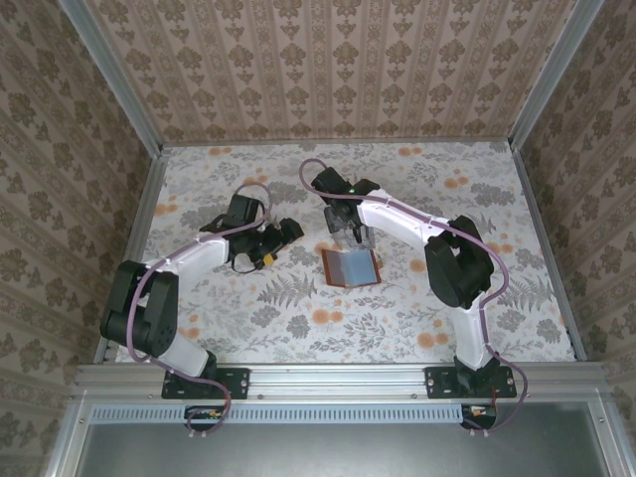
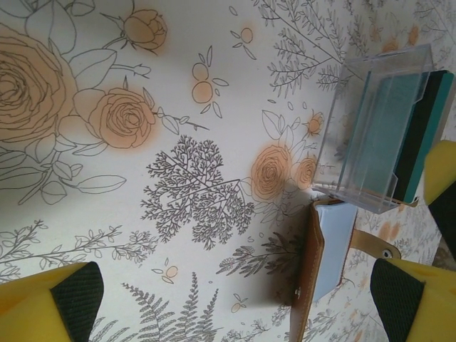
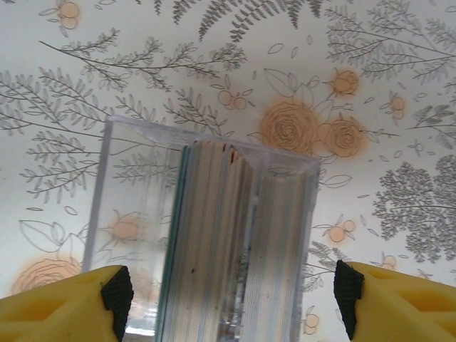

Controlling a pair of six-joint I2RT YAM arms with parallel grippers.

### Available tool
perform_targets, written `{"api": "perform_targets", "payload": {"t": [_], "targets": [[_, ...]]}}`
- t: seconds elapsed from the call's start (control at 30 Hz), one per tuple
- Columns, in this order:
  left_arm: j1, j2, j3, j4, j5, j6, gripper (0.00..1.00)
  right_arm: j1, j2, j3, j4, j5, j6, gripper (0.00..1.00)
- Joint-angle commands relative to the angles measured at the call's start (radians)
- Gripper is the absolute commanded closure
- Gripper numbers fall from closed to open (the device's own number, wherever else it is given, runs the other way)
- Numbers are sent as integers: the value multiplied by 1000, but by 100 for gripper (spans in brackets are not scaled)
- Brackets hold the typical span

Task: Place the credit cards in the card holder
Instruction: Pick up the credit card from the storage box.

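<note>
near the card holder, left fingers and right fingers gape wide, the right above boxed credit cards.

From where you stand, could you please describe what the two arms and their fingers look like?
The left arm and right arm share one look: white tubular links between bulky black joints, black bases, and a mauve cable looping alongside each. Their fingers are bright yellow blocks with black pads on the inner faces.
</note>
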Motion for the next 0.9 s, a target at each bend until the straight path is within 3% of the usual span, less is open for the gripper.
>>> {"api": "perform_targets", "payload": {"t": [0.0, 0.13, 0.23, 0.5, 0.87], "targets": [[-9, 18, 31, -9, 7, 32, 0, -5, 18, 2, 29, -38, 13, 21], [-14, 18, 28, -3, 8, 24, 0, -10, 77, 24, -2, 64, 6, 21], [-14, 18, 34, -19, 11, 27, 0, -12, 58, -12, -5, 171, -24, 21], [-20, 19, 37, -20, 0, 26, 0, -17, 24, -37, -26, 312, -70, 20], [-38, 31, 44, -13, 0, 14, 0, -19, -51, -84, 37, 382, -146, 24]]}}
